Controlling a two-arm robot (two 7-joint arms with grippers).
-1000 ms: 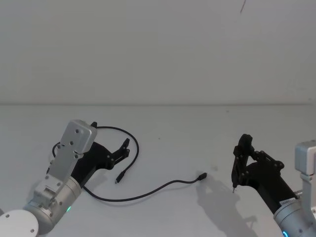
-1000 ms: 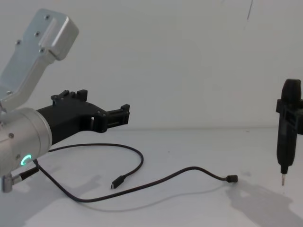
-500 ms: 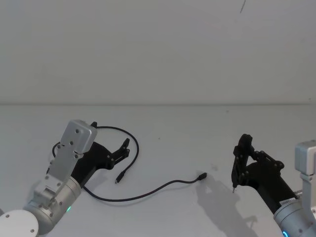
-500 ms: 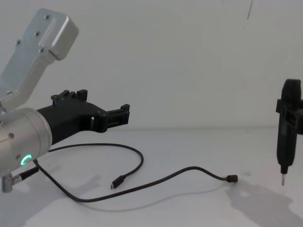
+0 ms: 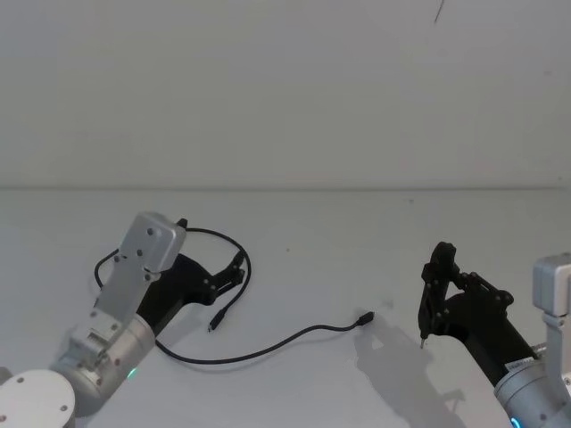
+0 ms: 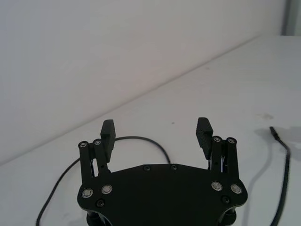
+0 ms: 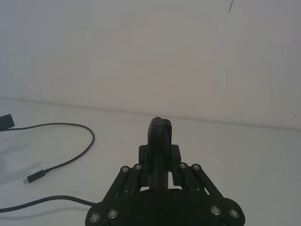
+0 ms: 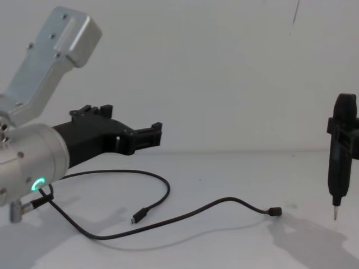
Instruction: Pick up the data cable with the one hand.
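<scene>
The data cable (image 5: 308, 332) is laid in a loose loop on the bench (image 5: 312, 241) under the wide-open left claw (image 5: 236, 267), which should be lowered over one strand and shut softly, while a pen tool (image 8: 336, 179) is gripped by the right claw (image 5: 436, 299).

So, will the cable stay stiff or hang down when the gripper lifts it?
Probably floppy: the cable lies in loose curves, so both ends would likely droop. It looks thin and light. The open left gripper may find it slips; the right gripper holds a pen tool.
</scene>
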